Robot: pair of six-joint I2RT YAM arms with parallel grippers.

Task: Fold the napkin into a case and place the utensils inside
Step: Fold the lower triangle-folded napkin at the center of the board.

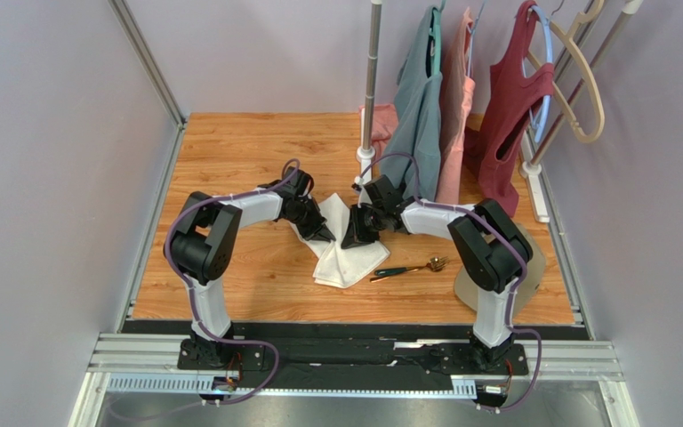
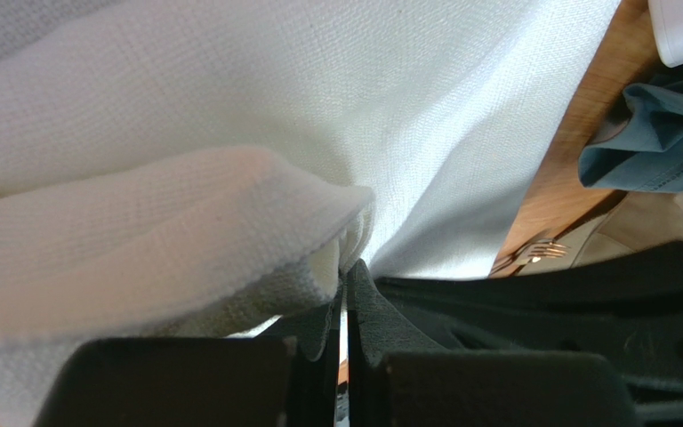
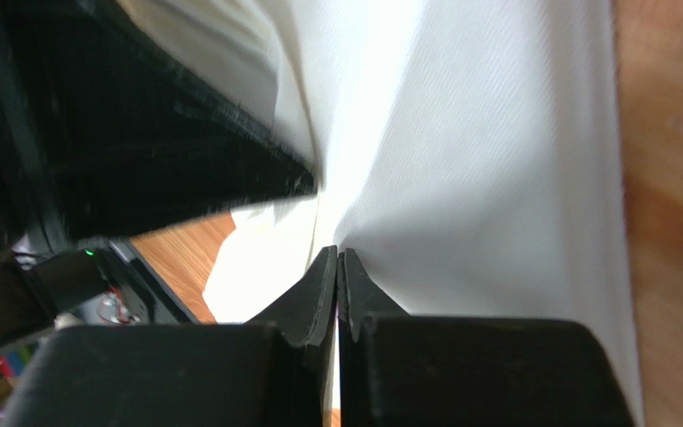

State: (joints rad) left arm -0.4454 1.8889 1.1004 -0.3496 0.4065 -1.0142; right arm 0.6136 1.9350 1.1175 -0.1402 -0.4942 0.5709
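The white napkin (image 1: pixel 350 263) lies bunched in the middle of the wooden table, its upper part lifted between both arms. My left gripper (image 1: pixel 325 231) is shut, with a folded corner of the napkin (image 2: pixel 229 222) pinched at its tips (image 2: pixel 347 271). My right gripper (image 1: pixel 354 237) comes from the other side and is shut on a crease of the napkin (image 3: pixel 478 160) at its tips (image 3: pixel 337 258). The utensils (image 1: pixel 407 269) lie on the table right of the napkin, dark handles pointing left and gold heads right. A gold fork head (image 2: pixel 541 252) shows in the left wrist view.
A clothes rack stands at the back with a teal garment (image 1: pixel 419 116), a pink one (image 1: pixel 454 124) and a maroon one (image 1: pixel 507 124). Its pole (image 1: pixel 370 89) rises just behind the grippers. A beige rounded object (image 1: pixel 536 267) sits behind the right arm. The left arm's black body (image 3: pixel 140 133) crowds the right wrist view.
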